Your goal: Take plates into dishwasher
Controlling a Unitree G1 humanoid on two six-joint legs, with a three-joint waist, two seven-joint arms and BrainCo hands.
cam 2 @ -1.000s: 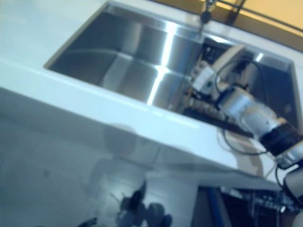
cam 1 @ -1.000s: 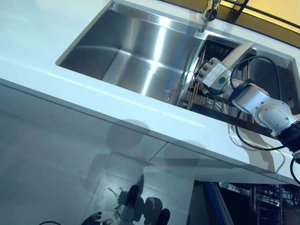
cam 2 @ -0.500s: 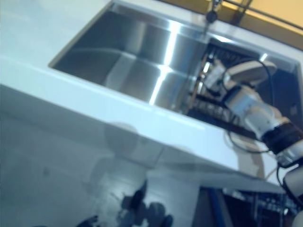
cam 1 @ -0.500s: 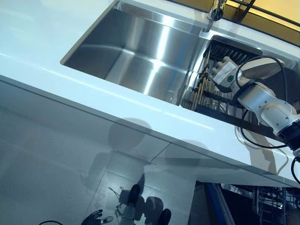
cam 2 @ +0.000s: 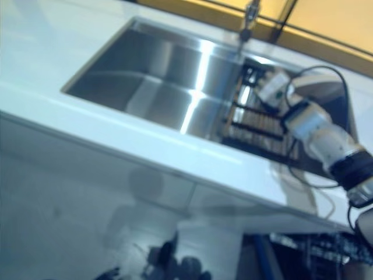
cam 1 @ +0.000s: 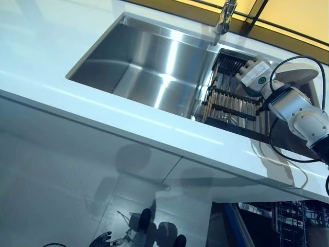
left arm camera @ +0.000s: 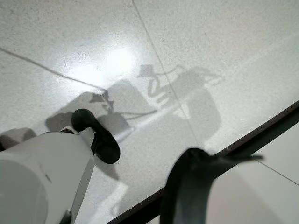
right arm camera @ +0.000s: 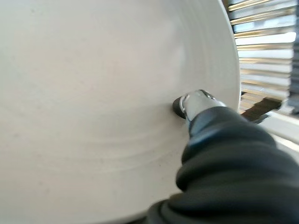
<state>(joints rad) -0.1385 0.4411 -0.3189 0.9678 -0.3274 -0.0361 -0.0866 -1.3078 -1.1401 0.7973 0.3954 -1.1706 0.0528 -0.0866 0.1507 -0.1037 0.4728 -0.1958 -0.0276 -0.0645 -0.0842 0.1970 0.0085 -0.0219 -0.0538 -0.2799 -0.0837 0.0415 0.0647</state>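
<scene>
A white plate (cam 1: 299,72) is held above the dish rack (cam 1: 231,103) in the sink's right compartment, with my right hand (cam 1: 255,76) shut on its rim. In the right wrist view the plate (right arm camera: 103,107) fills the picture and my thumb (right arm camera: 196,101) presses on its face, with rack bars showing past its edge. The plate is steeply tilted, clear of the rack. My left hand (cam 1: 103,239) hangs low near the floor, fingers loosely spread and holding nothing.
The steel sink basin (cam 1: 149,62) lies left of the rack, with the faucet (cam 1: 224,18) behind it. The white counter (cam 1: 103,108) runs along the front. An open dishwasher's wire rack (cam 1: 295,224) shows below the counter at the lower right.
My right hand has lifted the plate up and to the right, out of the dish rack, and tipped it slightly. The camera has shifted slightly.
</scene>
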